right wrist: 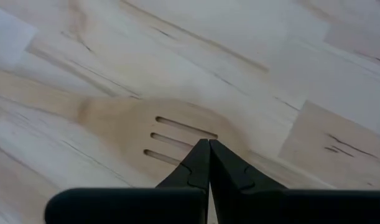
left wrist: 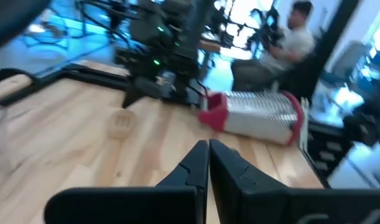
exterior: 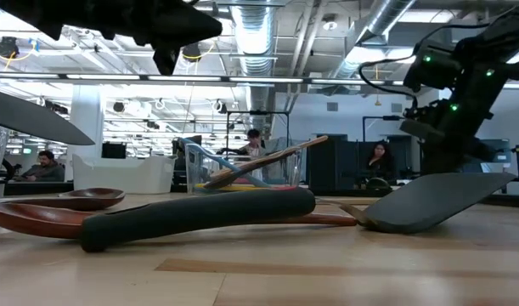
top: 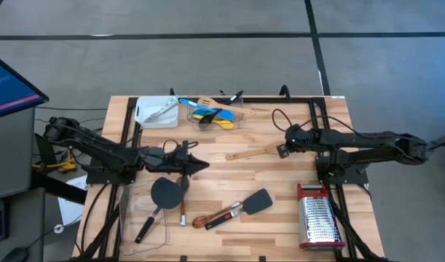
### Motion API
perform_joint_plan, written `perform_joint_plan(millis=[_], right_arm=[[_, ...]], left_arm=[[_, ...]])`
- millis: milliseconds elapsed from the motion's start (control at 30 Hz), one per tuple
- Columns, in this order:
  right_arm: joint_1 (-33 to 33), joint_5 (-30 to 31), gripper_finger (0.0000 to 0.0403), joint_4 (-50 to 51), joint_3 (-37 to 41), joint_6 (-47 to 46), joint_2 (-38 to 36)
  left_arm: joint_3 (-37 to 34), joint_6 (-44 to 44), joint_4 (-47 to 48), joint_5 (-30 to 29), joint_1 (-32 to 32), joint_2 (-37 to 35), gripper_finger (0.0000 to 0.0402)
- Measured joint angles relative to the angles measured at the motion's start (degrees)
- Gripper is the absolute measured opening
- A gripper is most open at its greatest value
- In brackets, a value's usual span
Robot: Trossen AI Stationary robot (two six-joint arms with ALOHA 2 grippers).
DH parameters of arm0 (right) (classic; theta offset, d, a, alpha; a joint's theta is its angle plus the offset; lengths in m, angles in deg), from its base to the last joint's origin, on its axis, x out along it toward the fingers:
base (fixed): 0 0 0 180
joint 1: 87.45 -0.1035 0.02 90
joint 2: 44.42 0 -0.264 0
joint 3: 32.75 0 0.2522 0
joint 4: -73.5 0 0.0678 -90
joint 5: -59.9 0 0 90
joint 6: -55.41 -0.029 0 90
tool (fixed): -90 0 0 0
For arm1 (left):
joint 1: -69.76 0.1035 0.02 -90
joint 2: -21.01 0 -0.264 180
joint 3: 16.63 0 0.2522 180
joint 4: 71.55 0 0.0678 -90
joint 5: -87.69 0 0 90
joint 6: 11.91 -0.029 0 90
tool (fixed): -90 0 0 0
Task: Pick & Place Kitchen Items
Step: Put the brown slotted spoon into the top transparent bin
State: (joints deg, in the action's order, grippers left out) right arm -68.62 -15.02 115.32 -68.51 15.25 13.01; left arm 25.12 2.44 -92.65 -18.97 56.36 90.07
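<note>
The right gripper [right wrist: 208, 144] hangs just above the slotted wooden spatula [right wrist: 171, 134] lying flat on the desk [right wrist: 289, 74], its fingers pressed together and holding nothing (the tips sit over the slotted blade). The left gripper [left wrist: 208, 146] is likewise closed and empty, raised above the desk; ahead of it lies the grater [left wrist: 255, 115] on its side. Below and beside the left gripper rest a black spatula [top: 166, 192] and a grey spatula [top: 257, 201].
</note>
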Motion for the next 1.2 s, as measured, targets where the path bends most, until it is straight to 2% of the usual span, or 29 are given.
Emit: perform_joint_plan(millis=[333,533,600,767,867,1200], right_arm=[[1.2,-0.2,0.0,0.3,0.0,-0.2,0.0],[1.2,-0.7,0.0,0.2,0.0,-0.4,0.0],[1.2,-1.8,0.0,0.0,0.0,-0.4,0.0],[1.2,-3.2,0.0,0.3,0.0,-0.7,0.0],[1.2,-3.2,0.0,1.3,0.0,-1.7,0.0],[1.2,-1.7,0.0,2.8,0.0,-2.0,0.0]], left_arm=[[0.0,2.6,-2.7,-1.8,2.2,0.1,0.0002],[1.5,2.6,-9.3,-1.8,2.2,6.1,0.0002],[3.5,2.6,-9.3,-0.5,2.5,9.7,0.0002],[9.3,2.4,-9.4,9.0,4.9,18.8,0.0002],[12.6,2.3,-9.3,12.2,6.1,23.0,0.0002],[17.1,2.2,-9.3,14.0,8.9,29.7,0.0002]])
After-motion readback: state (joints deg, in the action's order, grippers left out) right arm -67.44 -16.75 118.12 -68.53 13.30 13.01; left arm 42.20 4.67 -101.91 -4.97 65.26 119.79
